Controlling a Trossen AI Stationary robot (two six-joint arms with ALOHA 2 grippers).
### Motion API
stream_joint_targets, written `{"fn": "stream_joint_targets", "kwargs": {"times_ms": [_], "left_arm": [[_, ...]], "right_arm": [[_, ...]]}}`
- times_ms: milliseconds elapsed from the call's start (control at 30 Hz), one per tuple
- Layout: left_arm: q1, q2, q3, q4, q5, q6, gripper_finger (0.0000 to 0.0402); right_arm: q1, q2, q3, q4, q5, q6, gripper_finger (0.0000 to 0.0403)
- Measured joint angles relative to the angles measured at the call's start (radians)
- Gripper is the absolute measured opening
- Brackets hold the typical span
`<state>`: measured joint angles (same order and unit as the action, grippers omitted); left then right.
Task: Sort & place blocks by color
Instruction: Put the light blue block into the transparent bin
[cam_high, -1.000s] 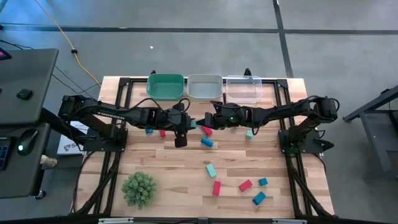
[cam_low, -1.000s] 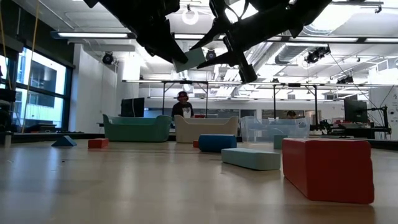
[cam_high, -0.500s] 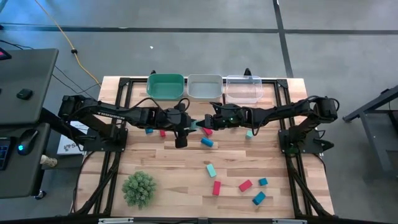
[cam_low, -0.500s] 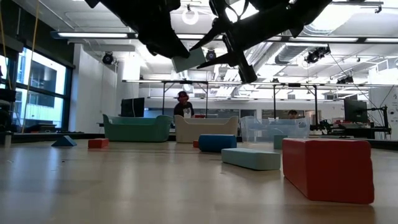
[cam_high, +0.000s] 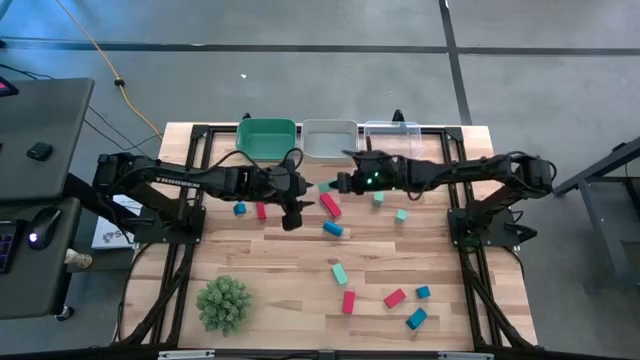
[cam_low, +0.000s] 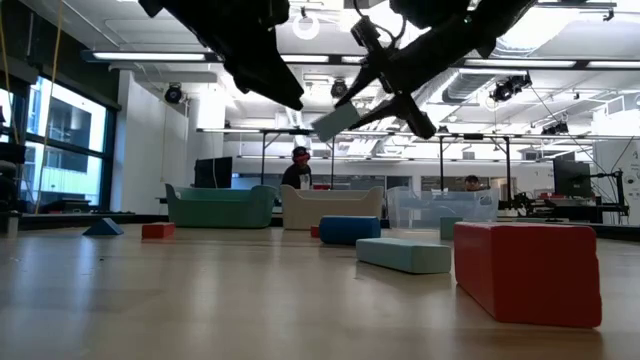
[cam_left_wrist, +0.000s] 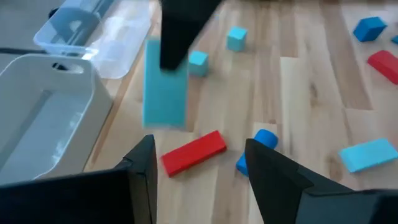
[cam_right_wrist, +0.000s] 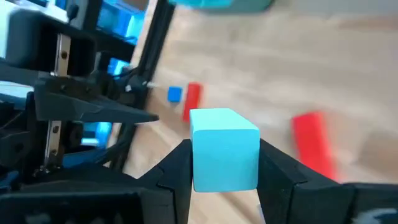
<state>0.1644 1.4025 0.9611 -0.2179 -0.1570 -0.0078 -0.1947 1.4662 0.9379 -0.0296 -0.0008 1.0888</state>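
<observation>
The right tool (cam_right_wrist: 222, 163) clamps a light, rigid teal block (cam_right_wrist: 224, 148) across its flat sides above the tabletop (cam_high: 280, 270), while the left tool (cam_left_wrist: 199, 165) stands partly open, holding nothing.

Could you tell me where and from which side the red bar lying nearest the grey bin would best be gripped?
Probably from straight above, fingers closing across the two long faces near the middle of the red bar. It lies flat and slanted on the table, so the wrist should turn to match. Its long sides look clear; the nearest blue block lies apart from it.
</observation>
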Motion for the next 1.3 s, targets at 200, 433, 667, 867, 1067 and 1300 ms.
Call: {"fn": "stream_joint_targets", "kwargs": {"times_ms": [200, 433, 667, 867, 1067, 1300], "left_arm": [[0.060, 0.000, 0.000, 0.002, -0.001, -0.010, 0.0158], [0.133, 0.000, 0.000, 0.009, -0.004, -0.076, 0.0158], [0.198, 0.000, 0.000, 0.015, -0.003, -0.149, 0.0158], [0.237, 0.000, 0.000, 0.033, -0.003, -0.176, 0.0158], [0.249, 0.000, -0.001, 0.096, -0.003, -0.173, 0.0158], [0.249, 0.000, -0.001, 0.189, -0.003, -0.146, 0.0158]], "right_arm": [[-0.130, -0.074, 0.000, -0.158, 0.000, -0.157, 0.0118], [-0.308, -0.101, 0.000, -0.231, -0.002, -0.358, 0.0118], [-0.465, -0.101, 0.000, -0.249, 0.004, -0.561, 0.0118], [-0.561, -0.101, 0.000, -0.299, 0.012, -0.719, 0.0119], [-0.609, -0.072, 0.000, -0.357, 0.014, -0.835, 0.0119], [-0.618, -0.002, 0.000, -0.403, 0.008, -0.884, 0.0119]]}}
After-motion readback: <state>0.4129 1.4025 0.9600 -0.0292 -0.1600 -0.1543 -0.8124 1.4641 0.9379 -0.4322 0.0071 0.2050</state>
